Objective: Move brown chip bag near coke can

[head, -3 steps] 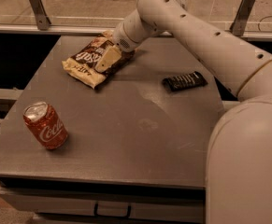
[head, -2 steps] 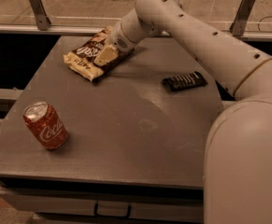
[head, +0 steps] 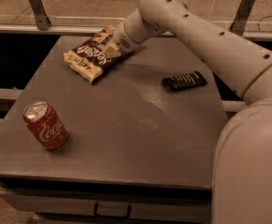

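Observation:
The brown chip bag (head: pixel 92 56) is at the far left part of the grey table (head: pixel 126 139). My gripper (head: pixel 113 42) is at its upper right end, closing on the bag's edge, with its fingertips mostly hidden behind the bag and the wrist. The red coke can (head: pixel 45 125) stands upright near the table's front left corner, well apart from the bag.
A small black wrapped bar (head: pixel 184 81) lies on the right side of the table. My white arm (head: pixel 210 41) reaches across the far right. The table's front edge and a drawer handle (head: pixel 111 210) are at the bottom.
The gripper has started closing on the bag's edge. The can and the black bar have not moved.

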Action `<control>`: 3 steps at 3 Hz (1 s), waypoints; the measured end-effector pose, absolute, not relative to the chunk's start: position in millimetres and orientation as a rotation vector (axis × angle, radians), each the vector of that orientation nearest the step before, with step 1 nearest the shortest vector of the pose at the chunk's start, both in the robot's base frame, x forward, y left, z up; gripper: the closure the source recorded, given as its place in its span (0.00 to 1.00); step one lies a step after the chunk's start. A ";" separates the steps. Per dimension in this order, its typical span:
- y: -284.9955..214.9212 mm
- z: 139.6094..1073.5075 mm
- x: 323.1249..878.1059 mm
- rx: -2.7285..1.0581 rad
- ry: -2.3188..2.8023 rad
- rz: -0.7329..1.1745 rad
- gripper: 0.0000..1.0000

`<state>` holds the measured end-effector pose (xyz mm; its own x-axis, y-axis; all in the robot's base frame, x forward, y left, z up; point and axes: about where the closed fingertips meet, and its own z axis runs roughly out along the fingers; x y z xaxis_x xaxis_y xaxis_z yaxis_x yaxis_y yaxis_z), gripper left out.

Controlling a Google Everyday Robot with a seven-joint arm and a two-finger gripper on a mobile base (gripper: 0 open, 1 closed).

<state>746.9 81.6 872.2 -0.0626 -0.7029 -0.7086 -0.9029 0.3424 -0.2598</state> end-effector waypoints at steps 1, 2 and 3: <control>69.9 877.6 747.0 -1.384 1.828 0.300 1.00; 53.9 903.1 734.0 -1.359 1.806 0.290 1.00; 55.1 936.6 712.9 -1.387 1.768 0.300 0.82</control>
<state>712.9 55.1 936.6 -0.0271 -0.6817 -0.7311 -0.8848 0.3568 -0.2998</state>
